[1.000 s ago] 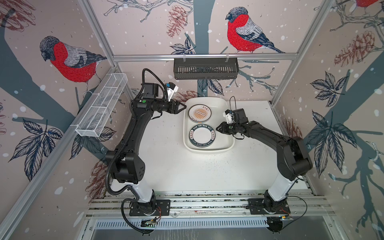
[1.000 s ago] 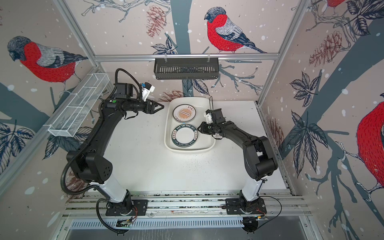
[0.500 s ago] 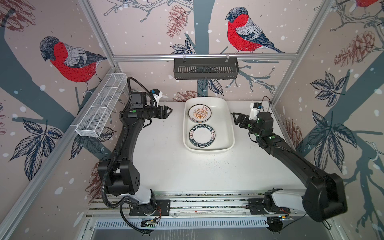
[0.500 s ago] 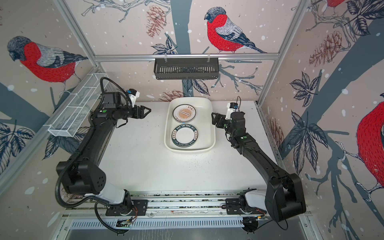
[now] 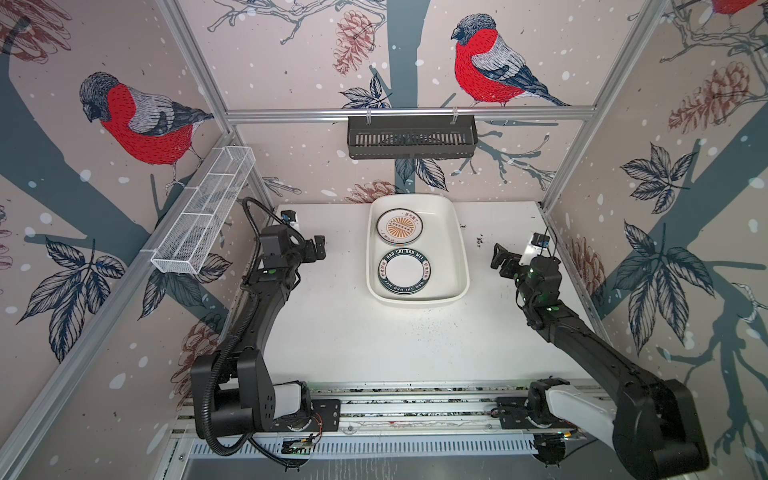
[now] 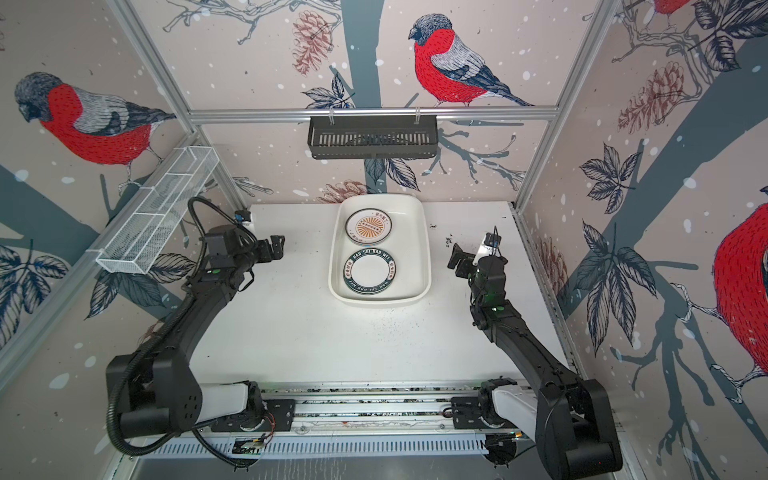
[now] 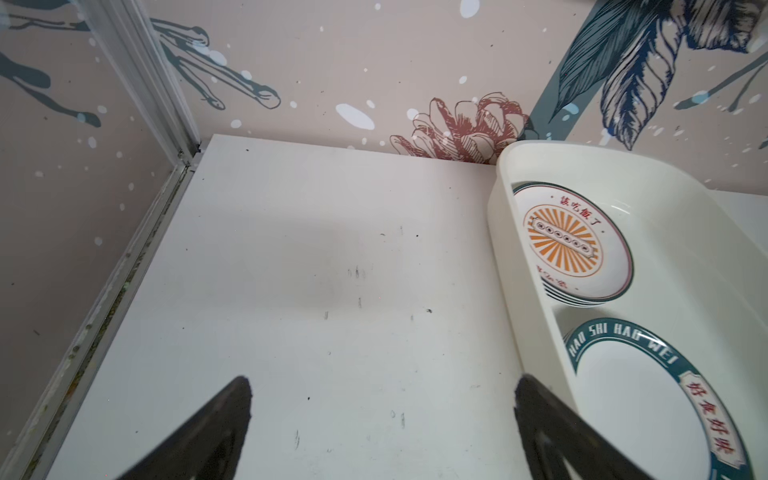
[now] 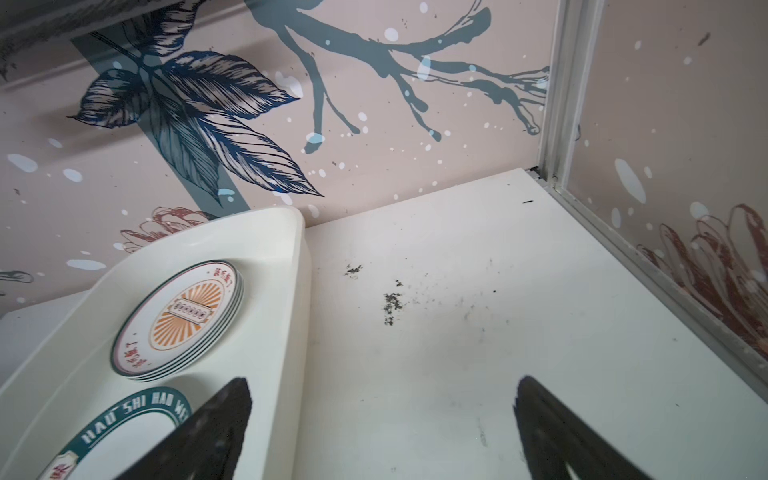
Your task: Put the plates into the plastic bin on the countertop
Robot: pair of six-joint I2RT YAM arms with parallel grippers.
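The plastic bin is sitting against the middle of the table's back edge, and every one of the plates showing in these views is lying inside it. A sunburst plate is topping a stack at the bin's far end; the right wrist view is showing several rims layered beneath it. A lettered plate is lying flat at the near end, and it cannot be told how many are resting under it.

The left end effector is hovering over the table's left side, near the bin, with its jaws spread wide and nothing between them; the left wrist view is showing only bare table in the gap. The right end effector is hanging over the right side, likewise wide open and empty, apart from the bin.

Outside the bin, the table is carrying only dark specks in both top views. The task is looking finished, or very nearly so: no plate is waiting to be picked up.
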